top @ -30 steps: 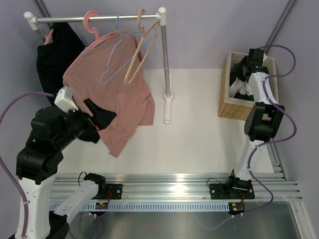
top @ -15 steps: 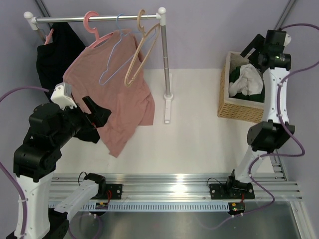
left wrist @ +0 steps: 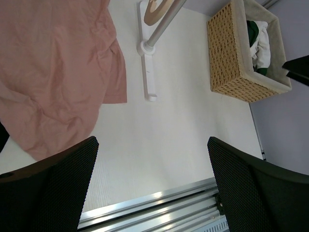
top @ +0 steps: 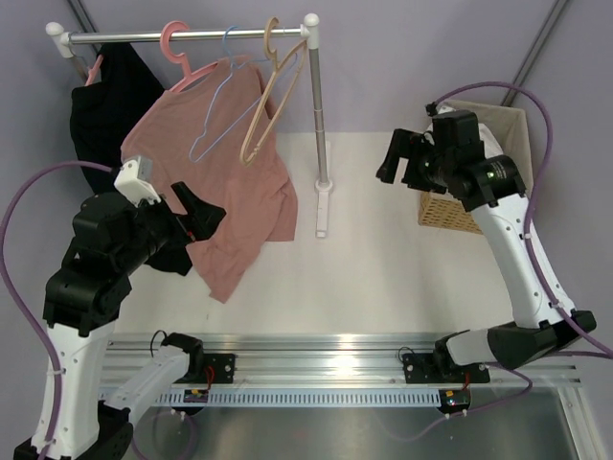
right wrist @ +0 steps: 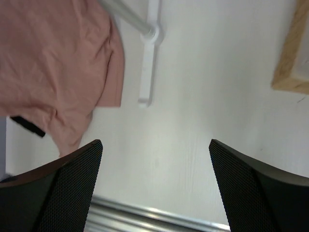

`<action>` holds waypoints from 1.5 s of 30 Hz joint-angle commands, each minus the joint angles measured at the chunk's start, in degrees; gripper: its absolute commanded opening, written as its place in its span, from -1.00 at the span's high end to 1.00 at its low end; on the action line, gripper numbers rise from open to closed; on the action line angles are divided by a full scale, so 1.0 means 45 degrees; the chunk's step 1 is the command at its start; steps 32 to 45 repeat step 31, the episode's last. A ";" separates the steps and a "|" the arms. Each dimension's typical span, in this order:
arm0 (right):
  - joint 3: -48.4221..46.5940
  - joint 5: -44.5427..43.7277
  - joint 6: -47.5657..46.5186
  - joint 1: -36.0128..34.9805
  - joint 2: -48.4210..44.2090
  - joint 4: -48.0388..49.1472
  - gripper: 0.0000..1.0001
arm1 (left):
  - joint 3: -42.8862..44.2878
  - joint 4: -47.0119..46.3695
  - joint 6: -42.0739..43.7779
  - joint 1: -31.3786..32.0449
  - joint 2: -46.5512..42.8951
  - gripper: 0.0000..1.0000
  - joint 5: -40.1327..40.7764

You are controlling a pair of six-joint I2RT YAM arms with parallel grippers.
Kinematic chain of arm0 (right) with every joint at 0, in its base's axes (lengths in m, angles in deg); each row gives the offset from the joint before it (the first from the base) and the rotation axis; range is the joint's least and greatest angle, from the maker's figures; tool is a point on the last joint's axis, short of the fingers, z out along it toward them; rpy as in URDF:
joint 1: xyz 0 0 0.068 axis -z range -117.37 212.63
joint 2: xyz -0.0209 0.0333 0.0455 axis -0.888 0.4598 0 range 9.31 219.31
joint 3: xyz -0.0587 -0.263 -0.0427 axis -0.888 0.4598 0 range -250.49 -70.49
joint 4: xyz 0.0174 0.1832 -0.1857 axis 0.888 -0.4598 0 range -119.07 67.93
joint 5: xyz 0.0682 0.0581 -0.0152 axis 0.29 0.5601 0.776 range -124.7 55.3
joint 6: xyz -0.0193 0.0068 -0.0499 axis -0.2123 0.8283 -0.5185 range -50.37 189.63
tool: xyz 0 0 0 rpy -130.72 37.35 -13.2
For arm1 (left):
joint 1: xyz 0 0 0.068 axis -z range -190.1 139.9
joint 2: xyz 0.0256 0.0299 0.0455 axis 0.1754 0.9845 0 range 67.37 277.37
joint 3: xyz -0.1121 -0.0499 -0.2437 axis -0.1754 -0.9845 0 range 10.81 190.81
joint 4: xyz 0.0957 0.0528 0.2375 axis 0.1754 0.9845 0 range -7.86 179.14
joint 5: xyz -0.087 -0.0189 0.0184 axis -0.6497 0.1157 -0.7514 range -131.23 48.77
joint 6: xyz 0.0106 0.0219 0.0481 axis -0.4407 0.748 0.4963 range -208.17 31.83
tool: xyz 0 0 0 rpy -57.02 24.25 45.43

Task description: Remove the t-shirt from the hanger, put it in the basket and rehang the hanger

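Left fingers (top: 201, 216): spread wide, nothing held; a pink shirt (top: 230, 182) is hung just beside them.
Right fingers (top: 398, 159): spread wide, nothing held, raised over the desk (top: 374, 268).
T-shirt (left wrist: 258, 41): bundled in the basket (left wrist: 231, 63) just beside the right fingers, well apart from the left fingers.
Hanger (top: 213, 110): hung bare on the rail (top: 144, 36), beyond the left fingers.

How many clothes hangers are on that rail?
3 clearly on the rail: pink plastic hanger at left, light-blue wire hanger in the middle, beige wooden hanger at right. A pink bit above the black garment may be a fourth.
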 commanded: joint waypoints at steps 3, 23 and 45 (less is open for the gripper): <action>0.1336 0.1777 0.1585 -0.0492 -0.2698 0.0365 -0.99 | -0.0436 -0.0722 -0.0047 -0.0033 -0.0479 -0.98 -0.0543; 0.2569 0.2854 0.0590 -0.0492 -0.6028 -0.0764 -0.99 | -0.0984 0.0216 0.0090 -0.0033 -0.1944 -0.98 -0.0661; 0.2588 0.2717 0.0376 -0.0492 -0.5792 -0.0823 -0.99 | -0.0750 0.0372 0.0188 -0.0033 -0.1906 -0.98 -0.0543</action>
